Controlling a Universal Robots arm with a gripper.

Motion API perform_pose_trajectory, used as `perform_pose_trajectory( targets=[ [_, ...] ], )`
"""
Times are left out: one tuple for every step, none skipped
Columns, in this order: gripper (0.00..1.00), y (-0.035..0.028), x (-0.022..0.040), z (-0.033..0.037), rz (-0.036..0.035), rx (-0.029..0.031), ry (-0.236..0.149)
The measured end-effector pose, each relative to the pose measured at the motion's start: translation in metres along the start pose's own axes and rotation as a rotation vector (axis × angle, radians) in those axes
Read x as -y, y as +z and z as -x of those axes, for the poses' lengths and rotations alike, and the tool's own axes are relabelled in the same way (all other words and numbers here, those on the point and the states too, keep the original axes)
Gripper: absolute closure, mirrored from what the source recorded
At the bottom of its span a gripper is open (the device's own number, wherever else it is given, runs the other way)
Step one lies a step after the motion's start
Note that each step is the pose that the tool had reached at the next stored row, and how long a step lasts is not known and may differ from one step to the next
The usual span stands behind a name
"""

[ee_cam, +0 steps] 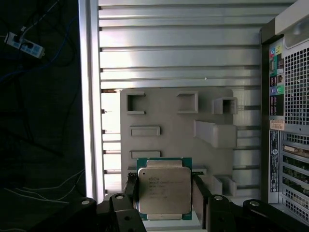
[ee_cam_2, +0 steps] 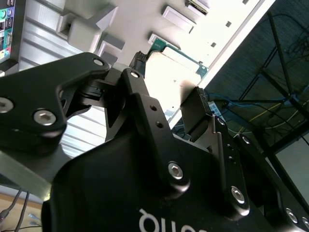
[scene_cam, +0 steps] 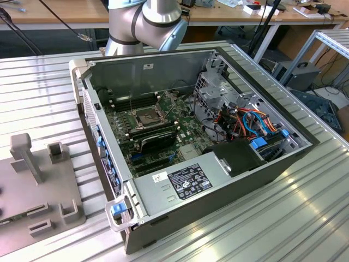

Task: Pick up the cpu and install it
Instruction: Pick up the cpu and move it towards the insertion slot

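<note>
The cpu, a flat square chip with a dull silver top and a green edge, sits between the two black fingers of my gripper, which is shut on its opposite sides. It hangs above the grey fixture plate. In the second wrist view the cpu shows from the side, with the gripper clamped on it. In the exterior view, the open socket with its metal frame and dark centre lies on the motherboard inside the open computer case.
The grey fixture plate with raised blocks stands at the exterior view's left on the ribbed metal table. The case holds a grey power-supply box, cables and a drive cage. The computer's rear panel is beside the plate.
</note>
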State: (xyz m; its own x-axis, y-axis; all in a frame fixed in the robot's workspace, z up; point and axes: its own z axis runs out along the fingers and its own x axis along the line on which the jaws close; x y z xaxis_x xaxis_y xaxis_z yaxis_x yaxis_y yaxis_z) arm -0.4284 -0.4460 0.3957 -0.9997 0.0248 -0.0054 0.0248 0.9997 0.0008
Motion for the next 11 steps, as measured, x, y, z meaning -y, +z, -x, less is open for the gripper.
perform_pose_trajectory(
  targets=[
    [0.46, 0.0, 0.0, 0.0002, 0.0, 0.0001, 0.0],
    [0.46, 0.0, 0.0, 0.0004, 0.0, 0.0, 0.0],
    [0.46, 0.0, 0.0, 0.0006, 0.0, 0.0, 0.0],
    [0.46, 0.0, 0.0, 0.0008, 0.0, 0.0, 0.0],
    [0.46, 0.0, 0.0, 0.001, 0.0, 0.0001, 0.0],
    [0.46, 0.0, 0.0, 0.0017, 0.0, 0.0, 0.0],
    [0.46, 0.0, -0.0001, 0.0024, 0.0, 0.0, 0.0],
    [0.46, 0.0, -0.0001, 0.0026, 0.0, 0.0, 0.0],
    [0.46, 0.0, -0.0001, 0.0028, 0.0, 0.0001, 0.0],
    [0.46, 0.0, -0.0001, 0.003, 0.0, 0.0001, 0.0],
    [0.46, 0.0, -0.0001, 0.0033, 0.0, 0.0, 0.0]
  ],
)
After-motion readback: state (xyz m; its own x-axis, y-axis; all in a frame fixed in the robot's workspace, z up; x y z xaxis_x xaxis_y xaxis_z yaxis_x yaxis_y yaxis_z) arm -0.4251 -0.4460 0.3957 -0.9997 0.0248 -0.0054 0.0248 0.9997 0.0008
